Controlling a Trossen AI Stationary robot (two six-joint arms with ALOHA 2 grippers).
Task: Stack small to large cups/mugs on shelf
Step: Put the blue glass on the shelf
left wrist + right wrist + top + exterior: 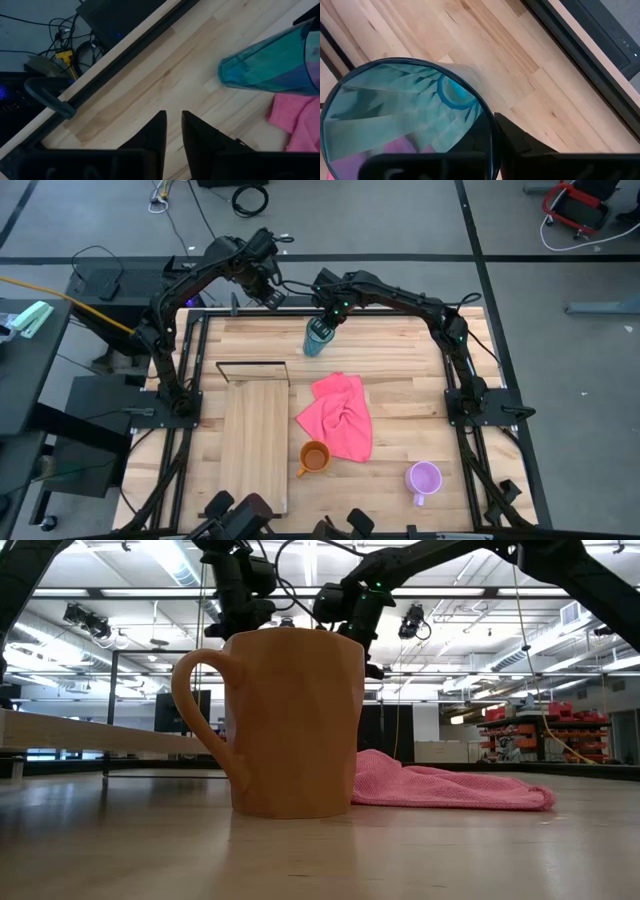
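A tall translucent teal tumbler [317, 338] is held tilted near the middle of the far edge. My right gripper [329, 320] is above it, shut on its rim. My left gripper [173, 131] hovers to the tumbler's left near the far edge, fingers a little apart with nothing between them. The orange mug [314, 458] and the lilac mug [424, 478] stand upright near the front edge. The shelf plank [254, 445] lies at the front left, with its black wire frame [252, 368] at its far end. In the low view the orange mug [290, 720] hides the tumbler. My right gripper has the tumbler's rim [489, 122] on the side nearest it. One finger [522, 145] lies outside the wall, and the other shows only as a dark shape through the wall. The fingers come from above, slanting down. The tumbler is tilted, its rim leaning to the right.
A crumpled pink cloth [340, 418] lies between the tumbler and the orange mug, right of the shelf. Black frame rails [470, 370] run along the table's sides. Bare wood lies at the far left and on the right half.
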